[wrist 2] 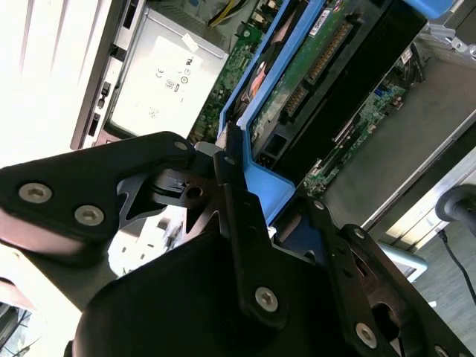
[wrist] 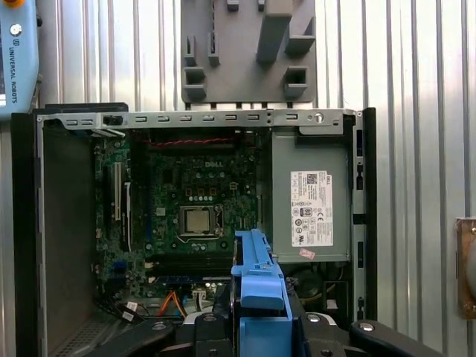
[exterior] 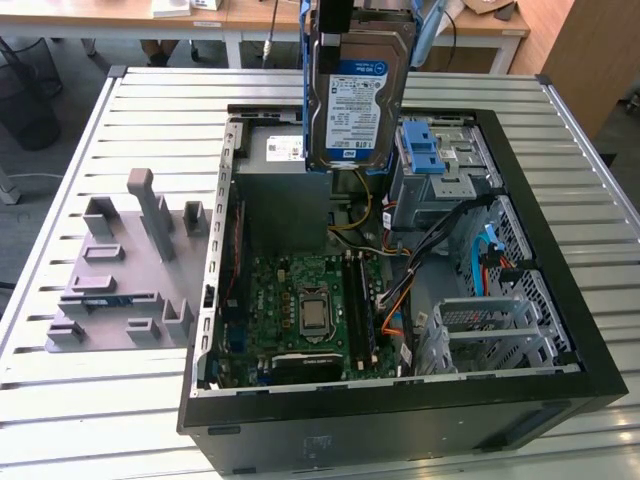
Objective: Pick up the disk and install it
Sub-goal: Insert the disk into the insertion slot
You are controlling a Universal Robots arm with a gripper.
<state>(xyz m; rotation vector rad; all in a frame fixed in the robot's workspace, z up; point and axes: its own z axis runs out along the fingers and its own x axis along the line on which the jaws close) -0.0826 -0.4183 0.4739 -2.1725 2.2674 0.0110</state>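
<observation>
Clenching the hand on the blue carrier frame of the disk, and holding it upright, label in plain sight, over the far end of the open computer case. Down below, motherboard. Off toward the exterior view's left, grey fixture on the slatted worktop.

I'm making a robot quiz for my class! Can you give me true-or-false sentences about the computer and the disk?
1. The gripper holds the disk in the air over the computer case. True.
2. The computer case is closed. False: it is open, and the motherboard shows.
3. The disk has a blue frame around it. True.
4. The disk lies flat on the motherboard. False: it hangs upright in the gripper, above the case.
</observation>
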